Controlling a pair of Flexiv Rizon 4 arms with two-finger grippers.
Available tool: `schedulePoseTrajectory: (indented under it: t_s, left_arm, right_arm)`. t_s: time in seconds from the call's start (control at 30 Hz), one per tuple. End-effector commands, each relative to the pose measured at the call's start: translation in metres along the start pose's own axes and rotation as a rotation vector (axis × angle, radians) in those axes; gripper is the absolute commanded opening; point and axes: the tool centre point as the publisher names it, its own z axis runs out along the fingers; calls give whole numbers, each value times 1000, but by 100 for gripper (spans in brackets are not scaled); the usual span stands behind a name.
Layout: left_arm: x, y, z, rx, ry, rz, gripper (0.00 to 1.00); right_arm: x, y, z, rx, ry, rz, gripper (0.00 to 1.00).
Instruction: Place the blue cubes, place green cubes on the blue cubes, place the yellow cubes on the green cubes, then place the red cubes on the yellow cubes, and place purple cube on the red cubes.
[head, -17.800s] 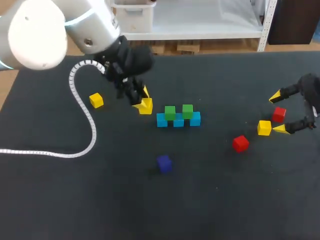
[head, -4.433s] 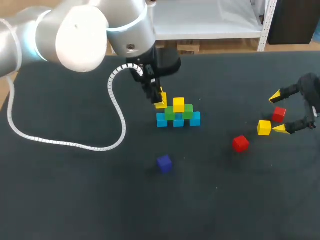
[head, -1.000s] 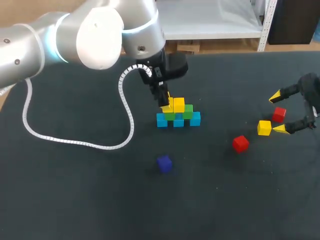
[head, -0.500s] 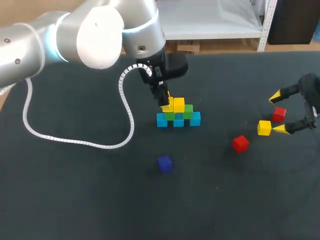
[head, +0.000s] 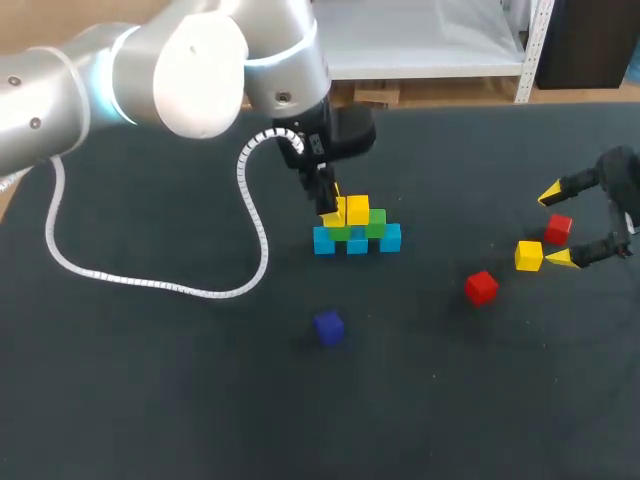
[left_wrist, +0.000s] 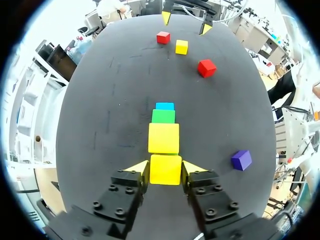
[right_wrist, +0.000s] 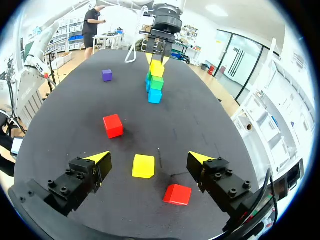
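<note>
Aside, purple cube (head: 328, 326), loose yellow cube (right_wrist: 143, 166), red cube (right_wrist: 177, 194) — flanked by right tool (right_wrist: 149, 157)

Even overhead light, soft shadows

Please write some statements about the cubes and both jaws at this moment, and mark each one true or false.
1. The left jaws are shut on a yellow cube. True.
2. The purple cube is stacked on other cubes. False: it lies alone on the table.
3. The right jaws grip a cube. False: they stand open, with a loose yellow cube lying between them.
4. Two red cubes lie on the table. True.
5. The bottom row has three blue cubes. True.
</note>
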Motion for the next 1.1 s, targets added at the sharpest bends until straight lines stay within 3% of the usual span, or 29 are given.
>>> schedulePoseTrajectory:
  t_s: [0.03, 0.93, 1.07, 1.1]
  left_arm:
    - [0, 3, 0, 6, 3, 0, 41]
    - [-3, 6, 0, 6, -2, -2, 40]
    - [-2, 5, 0, 10, -1, -4, 42]
    - [-1, 5, 0, 13, 2, -4, 46]
  right_arm:
    - [1, 0, 1, 1, -4, -1, 100]
    - [1, 0, 1, 1, -4, -1, 100]
    - [1, 0, 1, 1, -4, -1, 100]
    - [1, 0, 1, 1, -4, -1, 100]
